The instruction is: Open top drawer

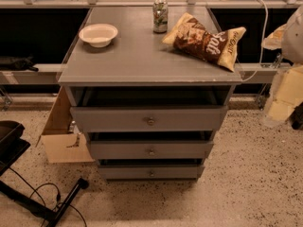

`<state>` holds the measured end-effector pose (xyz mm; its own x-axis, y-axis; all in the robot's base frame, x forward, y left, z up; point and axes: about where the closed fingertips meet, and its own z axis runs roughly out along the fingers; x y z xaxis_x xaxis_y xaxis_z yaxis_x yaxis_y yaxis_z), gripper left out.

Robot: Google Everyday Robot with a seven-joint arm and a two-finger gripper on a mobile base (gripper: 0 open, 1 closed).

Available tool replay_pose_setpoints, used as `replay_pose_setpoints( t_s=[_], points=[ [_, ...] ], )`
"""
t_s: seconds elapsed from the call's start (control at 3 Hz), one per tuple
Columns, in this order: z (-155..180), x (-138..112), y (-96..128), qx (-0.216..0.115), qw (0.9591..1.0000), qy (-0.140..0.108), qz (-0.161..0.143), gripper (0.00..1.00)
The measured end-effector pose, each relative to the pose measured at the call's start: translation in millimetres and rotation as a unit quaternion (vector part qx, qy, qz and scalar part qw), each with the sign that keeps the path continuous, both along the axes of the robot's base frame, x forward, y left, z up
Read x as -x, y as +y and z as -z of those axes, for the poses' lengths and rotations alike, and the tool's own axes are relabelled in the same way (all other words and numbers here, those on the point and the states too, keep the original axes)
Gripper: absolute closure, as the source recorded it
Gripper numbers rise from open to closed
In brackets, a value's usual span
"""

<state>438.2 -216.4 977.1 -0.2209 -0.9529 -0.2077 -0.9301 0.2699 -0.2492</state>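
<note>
Top drawer (149,118) stood pulled out, 6 o'clock of the can (160,16); my gripper was in view at the right edge, open and empty.

The arm (288,86) shows at the right edge as pale cream, smooth housings with a grey-white rounded upper segment. The gripper lies inside the frame.

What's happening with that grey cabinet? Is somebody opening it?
Nothing is touching it right now; the robot's hand is in view at the right edge. The top drawer is pulled partway out, with a dark gap behind its front. On the cabinet top sit a bowl, a can and a chip bag.
</note>
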Motion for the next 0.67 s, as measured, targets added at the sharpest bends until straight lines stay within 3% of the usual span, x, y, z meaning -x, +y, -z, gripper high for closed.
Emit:
replay_pose_setpoints(
  t_s=[0.67],
  points=[
    [19, 0, 4, -0.015, 0.9999, -0.005, -0.003, 0.00]
  ],
)
